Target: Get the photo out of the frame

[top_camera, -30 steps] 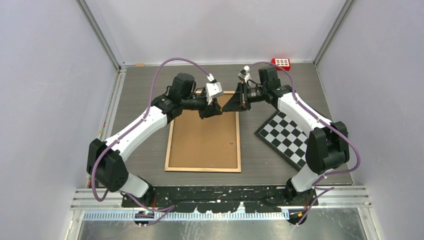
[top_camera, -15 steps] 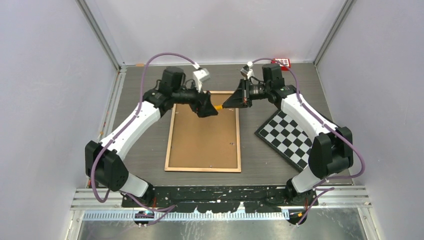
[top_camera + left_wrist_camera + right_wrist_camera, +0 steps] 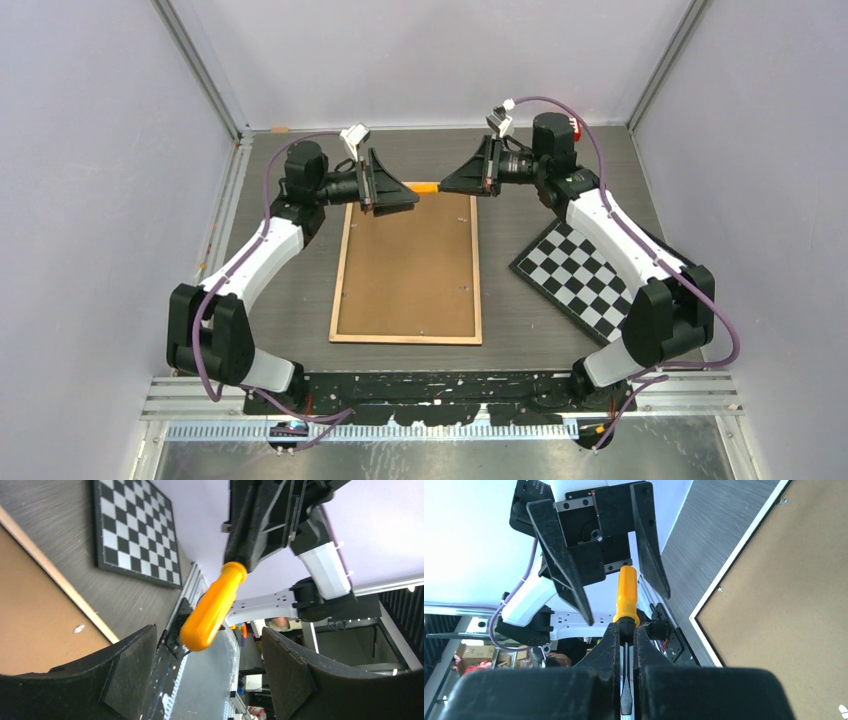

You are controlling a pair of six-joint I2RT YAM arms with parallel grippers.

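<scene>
Frame (image 3: pixel 341 270) lies back-up below both grippers, photo hidden; likely light, stiff, best worked at rim clips (image 3: pixel 78 628); right gripper (image 3: pixel 626 630) clamps screwdriver (image 3: pixel 626 592), left gripper (image 3: pixel 209 632) gapes wide around its handle.

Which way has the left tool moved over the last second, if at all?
Yes. The left tool backed off toward the far-left, from over the frame's board to its far edge, leaving the orange screwdriver in the right tool.
</scene>
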